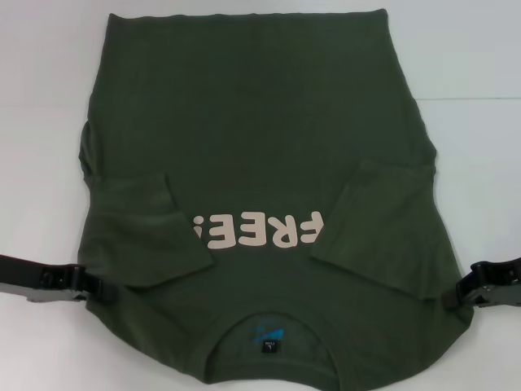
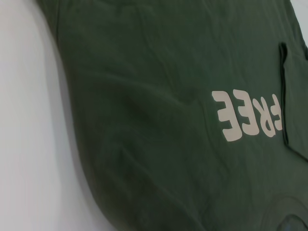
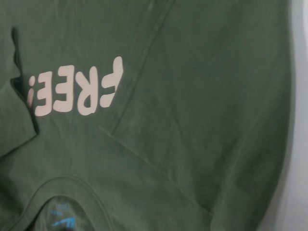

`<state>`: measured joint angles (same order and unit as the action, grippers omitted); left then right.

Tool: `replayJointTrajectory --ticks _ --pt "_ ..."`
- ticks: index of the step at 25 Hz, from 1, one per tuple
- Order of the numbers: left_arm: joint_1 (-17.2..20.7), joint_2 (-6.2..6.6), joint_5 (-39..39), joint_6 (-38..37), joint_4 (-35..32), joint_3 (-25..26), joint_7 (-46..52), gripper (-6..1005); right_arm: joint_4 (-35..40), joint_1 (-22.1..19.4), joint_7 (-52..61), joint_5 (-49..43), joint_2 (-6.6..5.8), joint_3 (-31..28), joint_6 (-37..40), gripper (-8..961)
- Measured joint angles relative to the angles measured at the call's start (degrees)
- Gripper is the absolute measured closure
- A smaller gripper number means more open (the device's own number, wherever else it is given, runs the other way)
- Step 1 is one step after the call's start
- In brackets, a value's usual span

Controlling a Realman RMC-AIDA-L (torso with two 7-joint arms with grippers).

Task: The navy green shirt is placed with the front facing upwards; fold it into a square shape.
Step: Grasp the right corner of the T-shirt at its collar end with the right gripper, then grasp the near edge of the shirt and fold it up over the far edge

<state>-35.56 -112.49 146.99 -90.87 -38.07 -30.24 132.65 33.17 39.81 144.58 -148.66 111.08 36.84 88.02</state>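
Dark olive-green cotton T-shirt [image 1: 252, 147] lies flat on the white bench [image 1: 41, 65], both sleeves folded inward; lengthwise folds remain. Left gripper [image 1: 77, 283] and right gripper [image 1: 468, 292] sit at the shoulder edges; finger state cannot be determined.

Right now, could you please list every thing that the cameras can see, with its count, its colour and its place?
navy green shirt: one, dark olive green, spread flat on the table, front up, collar toward the robot, both sleeves folded in over the body.
lettering "FREE!": one print, pale pink, on the chest between the two folded sleeves.
neck tag: one, dark, inside the collar, under a blue print.
table: one, white, under the shirt.
left gripper: one, black, at the shirt's edge near the left shoulder.
right gripper: one, black, at the shirt's edge near the right shoulder.
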Motion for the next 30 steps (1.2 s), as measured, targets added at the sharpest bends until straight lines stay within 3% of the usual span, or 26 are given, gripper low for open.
replayJointTrajectory --ticks 9,23,30 --pt "1.4 0.04 -1.5 0.4 -0.3 3.5 -2.9 945 0.1 -1.4 -5.2 5.1 -1.80 -1.1 4.7 916" --pt "5.7 0.45 -4.5 -7.5 -1.0 11.2 -9.7 945 0.3 -4.1 -16.7 6.2 -3.19 -7.0 13.9 920" --pt "8.9 0.51 -4.9 -13.0 -2.0 13.2 -12.2 945 -0.2 -4.9 -21.8 6.0 -3.35 -6.4 17.6 919"
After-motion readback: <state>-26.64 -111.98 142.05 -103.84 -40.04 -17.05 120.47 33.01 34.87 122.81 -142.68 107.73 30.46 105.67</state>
